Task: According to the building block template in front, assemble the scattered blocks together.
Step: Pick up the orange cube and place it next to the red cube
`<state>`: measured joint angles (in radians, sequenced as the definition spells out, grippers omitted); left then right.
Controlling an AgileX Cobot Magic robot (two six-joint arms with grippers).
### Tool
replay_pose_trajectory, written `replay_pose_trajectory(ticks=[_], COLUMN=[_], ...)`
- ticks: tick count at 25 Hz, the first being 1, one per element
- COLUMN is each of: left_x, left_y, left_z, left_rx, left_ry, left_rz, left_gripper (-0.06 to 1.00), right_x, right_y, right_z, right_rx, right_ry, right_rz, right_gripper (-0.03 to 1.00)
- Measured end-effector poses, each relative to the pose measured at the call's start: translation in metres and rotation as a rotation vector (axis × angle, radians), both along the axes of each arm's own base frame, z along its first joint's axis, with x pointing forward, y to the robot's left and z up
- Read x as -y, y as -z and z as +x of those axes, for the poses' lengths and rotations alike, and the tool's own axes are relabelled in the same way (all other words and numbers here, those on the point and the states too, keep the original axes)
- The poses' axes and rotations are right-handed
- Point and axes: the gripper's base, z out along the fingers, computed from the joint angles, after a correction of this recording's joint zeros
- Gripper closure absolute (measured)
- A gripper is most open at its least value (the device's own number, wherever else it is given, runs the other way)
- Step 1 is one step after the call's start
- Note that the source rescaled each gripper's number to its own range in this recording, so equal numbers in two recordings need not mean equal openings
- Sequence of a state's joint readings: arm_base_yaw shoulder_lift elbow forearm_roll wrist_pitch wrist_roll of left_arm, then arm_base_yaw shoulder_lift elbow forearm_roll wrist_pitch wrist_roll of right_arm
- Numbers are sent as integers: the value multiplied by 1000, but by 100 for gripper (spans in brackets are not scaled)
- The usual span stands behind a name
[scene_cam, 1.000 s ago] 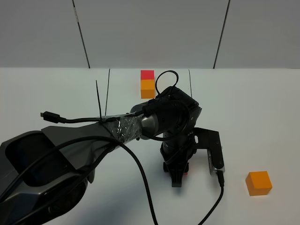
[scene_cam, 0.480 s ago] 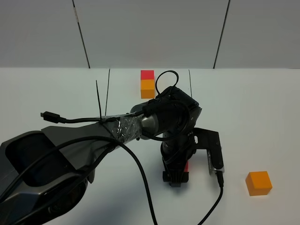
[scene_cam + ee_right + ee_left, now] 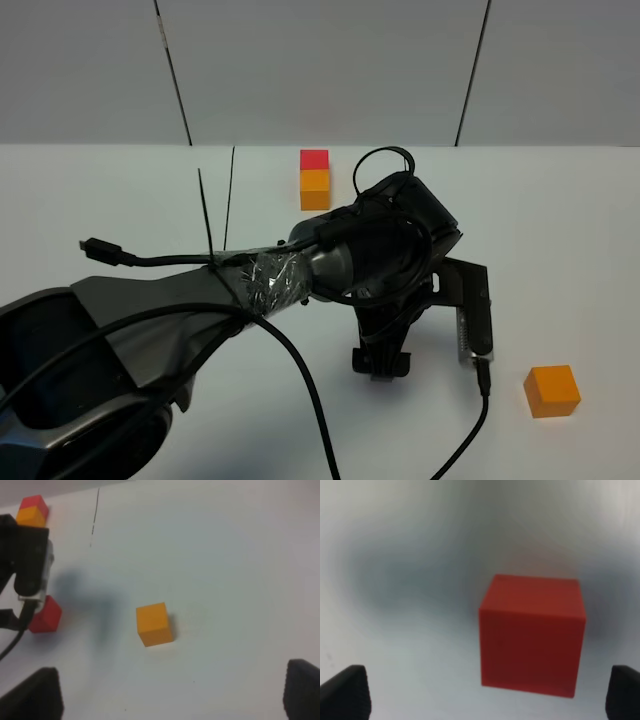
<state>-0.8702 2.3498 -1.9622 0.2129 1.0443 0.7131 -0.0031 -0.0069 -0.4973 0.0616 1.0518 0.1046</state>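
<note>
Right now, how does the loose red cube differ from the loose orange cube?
Colour: the red cube is red, the orange cube orange. Place: the red cube sits between the spread fingers of the left claw, untouched; the orange cube stands alone, no claw around it. View: the high camera shows the orange cube, but the arm hides the red cube. Both are plain cubes on the white table.

template, orange cube, red cube seemingly loose
</note>
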Motion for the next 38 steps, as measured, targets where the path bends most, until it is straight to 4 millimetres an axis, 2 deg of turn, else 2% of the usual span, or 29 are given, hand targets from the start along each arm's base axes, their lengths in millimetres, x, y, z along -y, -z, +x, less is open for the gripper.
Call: replay_pose_trajectory(ticks=[6,10,14,18,22,26,29,32,35,38], left_x=[-5,-23,-67,-124,-182,-241,-285,-324,-346,-351], left_y=[-53,-97,-131,-160,-187,-208,-218,-225,-231,-233], left_z=[-7,-3,14,35,34,15,-9,-43,-86,-122], left_rx=[55,97,101,97,72,99,129,163,224,285], left_ry=[-69,-265,-537,-758,-906,-1035,-1138,-1240,-1307,-1336], left_rz=[-91,-211,-261,-328,-411,-440,-445,-451,-494,-560], left_gripper=[-6,-4,2,9,14,16,17,18,19,19], right_x=[0,0,0,0,0,0,0,0,0,0], right_y=[0,0,0,0,0,0,0,0,0,0], right_z=[0,0,0,0,0,0,0,0,0,0], right_rx=[0,0,0,0,0,0,0,0,0,0], right_ry=[0,0,0,0,0,0,0,0,0,0], right_rz=[0,0,0,0,0,0,0,0,0,0], right_gripper=[18,18,18,18,18,18,18,18,18,18])
